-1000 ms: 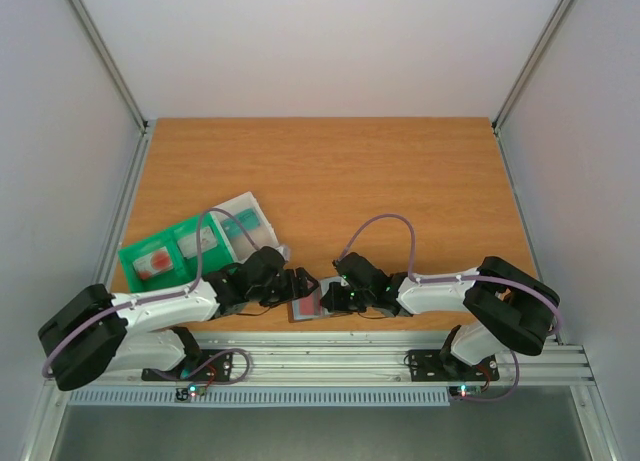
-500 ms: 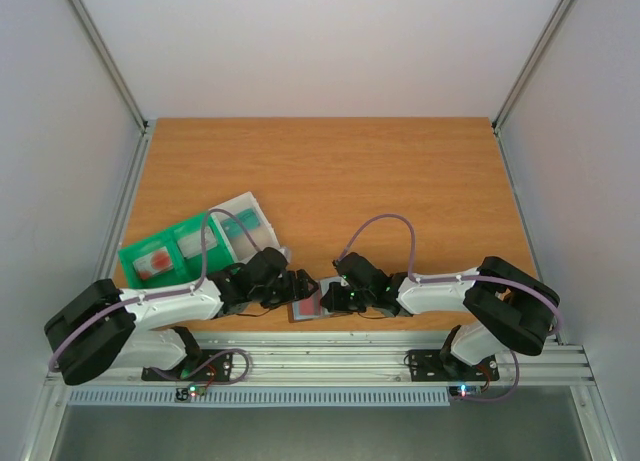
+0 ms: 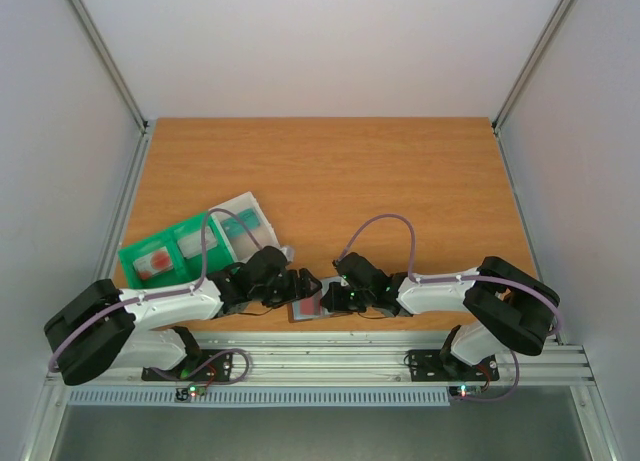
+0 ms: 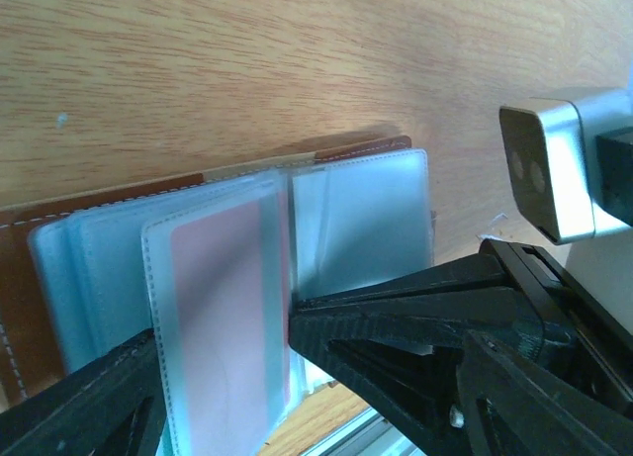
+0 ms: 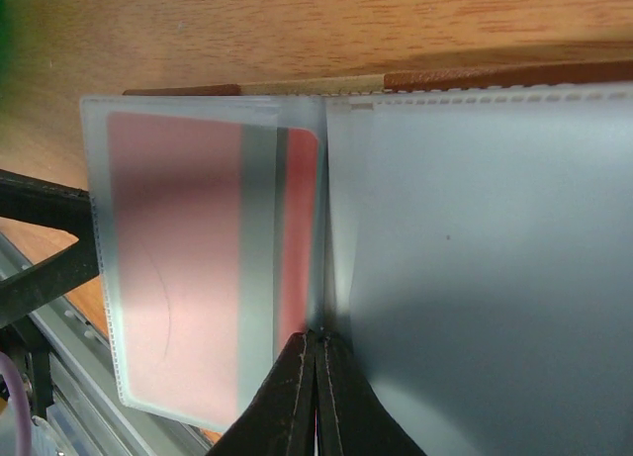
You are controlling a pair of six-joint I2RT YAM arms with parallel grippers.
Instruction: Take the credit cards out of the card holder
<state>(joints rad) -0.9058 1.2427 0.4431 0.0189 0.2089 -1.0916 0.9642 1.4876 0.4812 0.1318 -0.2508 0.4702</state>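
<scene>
Card holder (image 3: 306,309): lies open on the wood counter (image 3: 330,171), betw. the two arms' tips; brown cover down, spine running away from the arms.
Sleeves: clear sleeves (image 4: 361,219) fan up from the holder's spine; those on its right-arm side lie flat, and one leaf on the left-arm side stands up.
Cards in holder: pink credit card (image 5: 178,248) sits inside the raised leaf. A second red card (image 5: 297,228) shows as a strip behind it, close to the holder's spine. Both are inside sleeves.
Left end effector (image 4: 223,362): jaws wide apart, at the holder's left-arm side. Its fingers (image 4: 396,318) stand either side of the raised leaf w/ the pink card. Whether they touch the leaf can't be told.
Right end effector (image 5: 316,342): closed, fingertips pressed together at the holder's spine, against the sleeves' edge. Can't tell if a sleeve edge is pinched betw. them.
Green tray (image 3: 135,253): left of and beyond the holder, well apart. A pale card w/ red blotch (image 3: 152,265) lies in it.
Translucent box (image 3: 245,216): beyond the holder, a bit left, against the tray's far-right side.
</scene>
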